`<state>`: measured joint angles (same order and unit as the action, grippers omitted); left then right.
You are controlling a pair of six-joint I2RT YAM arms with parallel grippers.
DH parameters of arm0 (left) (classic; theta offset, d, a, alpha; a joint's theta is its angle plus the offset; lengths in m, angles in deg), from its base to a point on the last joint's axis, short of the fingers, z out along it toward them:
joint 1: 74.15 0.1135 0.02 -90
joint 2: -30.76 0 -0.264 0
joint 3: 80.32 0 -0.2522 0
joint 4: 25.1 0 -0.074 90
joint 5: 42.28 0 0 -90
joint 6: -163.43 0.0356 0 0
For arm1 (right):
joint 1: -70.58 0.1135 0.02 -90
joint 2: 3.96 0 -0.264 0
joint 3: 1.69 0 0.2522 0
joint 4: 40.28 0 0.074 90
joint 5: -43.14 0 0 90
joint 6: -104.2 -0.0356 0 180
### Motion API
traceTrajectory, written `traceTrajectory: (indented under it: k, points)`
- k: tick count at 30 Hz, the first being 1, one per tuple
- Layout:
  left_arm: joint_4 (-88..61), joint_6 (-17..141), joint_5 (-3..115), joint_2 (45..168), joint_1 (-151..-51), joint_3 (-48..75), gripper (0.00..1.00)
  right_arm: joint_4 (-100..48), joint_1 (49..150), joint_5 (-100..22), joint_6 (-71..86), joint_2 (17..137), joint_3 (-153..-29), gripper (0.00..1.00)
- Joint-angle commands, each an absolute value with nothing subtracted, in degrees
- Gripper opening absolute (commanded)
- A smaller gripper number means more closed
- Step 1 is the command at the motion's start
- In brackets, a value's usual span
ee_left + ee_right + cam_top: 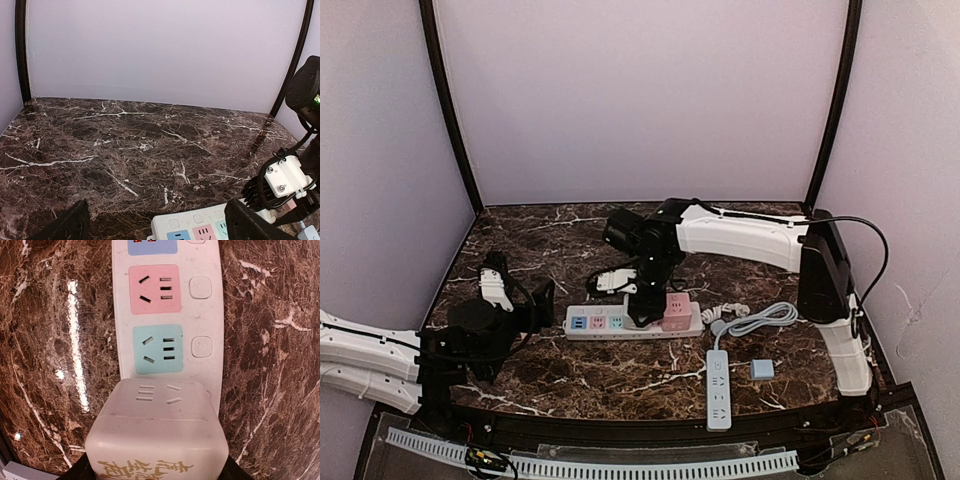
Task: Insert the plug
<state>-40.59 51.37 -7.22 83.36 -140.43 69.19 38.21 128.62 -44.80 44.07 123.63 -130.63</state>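
**Top view.** I had the right gripper (645,308) at the centre of the frame, over the coloured power strip (610,322), which lay crosswise on the marble table (570,375). The pink cube plug (677,310) stood on the right end of that strip.

**Right wrist view.** The gripper's fingers (75,472) were clamped against both flanks of the cube plug at the bottom of the frame. The cube sat just below the green socket (159,349), with the pink socket (153,289) above that. Each socket had a push switch (200,288) to its right. Gold lettering ran across the cube's near face. I could not tell whether its pins were fully seated.

**Left wrist view.** The left gripper (156,205) was released, its jaws spread wide with nothing between them. It was near the strip's left end but apart from it.

**Top view, lower right.** A white power strip (718,390) lay lengthwise, its grey cable (760,318) looped above it. A small blue-grey block (762,369) was just beside it.
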Motion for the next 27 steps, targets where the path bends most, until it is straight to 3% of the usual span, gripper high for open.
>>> traceTrajectory:
  k: [1,27]
  points:
    - [-42.2,52.2,-7.9,83.7,-140.6,70.2,0.93,44.9,129.8,-39.4,42.3,123.2,-128.2,0.0]
    - [-43.1,52.8,-8.7,84.5,-140.6,70.4,0.93,46.0,124.7,-35.0,45.8,132.3,-132.6,0.0]
